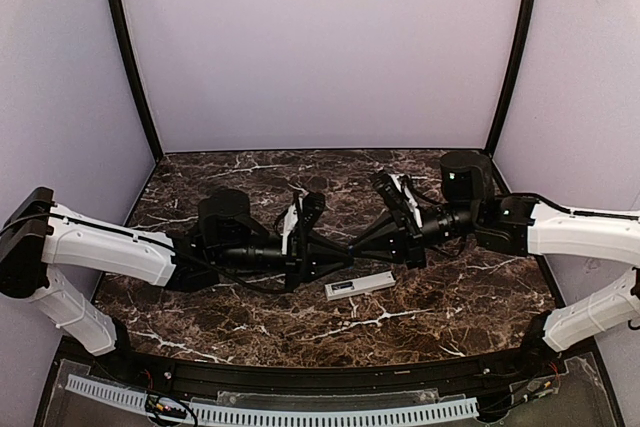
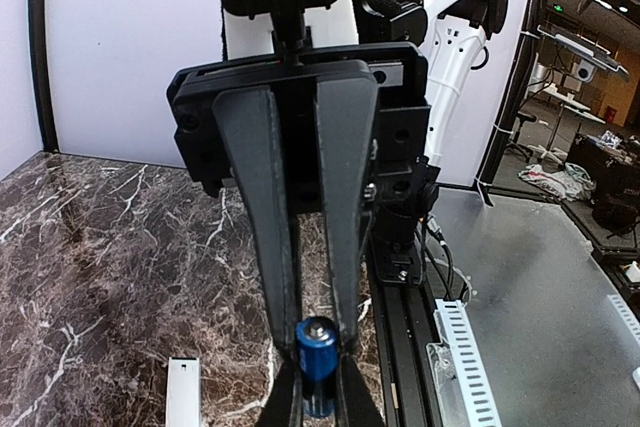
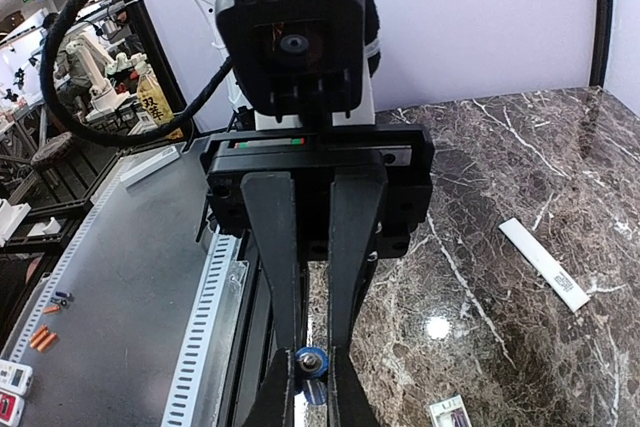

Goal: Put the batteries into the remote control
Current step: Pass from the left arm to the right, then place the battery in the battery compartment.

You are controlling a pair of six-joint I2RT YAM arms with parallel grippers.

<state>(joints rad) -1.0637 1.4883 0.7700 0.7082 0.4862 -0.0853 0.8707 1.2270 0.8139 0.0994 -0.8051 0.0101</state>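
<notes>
1. Nearest the left wrist lens is the battery (image 2: 318,367), blue, pinched between the tips of the left gripper (image 2: 318,402). The jaws are closed on its lower body.
2. The right gripper (image 3: 312,399) meets it head-on from the other side. Its fingers converge on the upper end of the same battery, so both grippers clamp one cell. More batteries lie on the metal surface at the left of the right wrist view.
3. Battery axis: each wrist view shows an end cap uppermost with the body running down. It reads as roughly upright, held in the air over the middle of the table (image 1: 480,307).
4. The remote (image 1: 362,285) lies flat on the table, about mid-width and nearer the near edge than the far one. Its long axis runs left–right, close to parallel with the near edge, with the grey section at its left end.
5. Key relation: the remote sits below the held battery. In the top view it lies just nearward and a little right of where the fingertips meet. The grippers are raised, so the true offset across the table cannot be told.
6. Judgement: this looks like a hand-over, and loading has not begun. The battery must be tipped flat and lined up with the remote's length. Whether the compartment is open I cannot tell.
7. The right arm looks marginally nearer the remote.
</notes>
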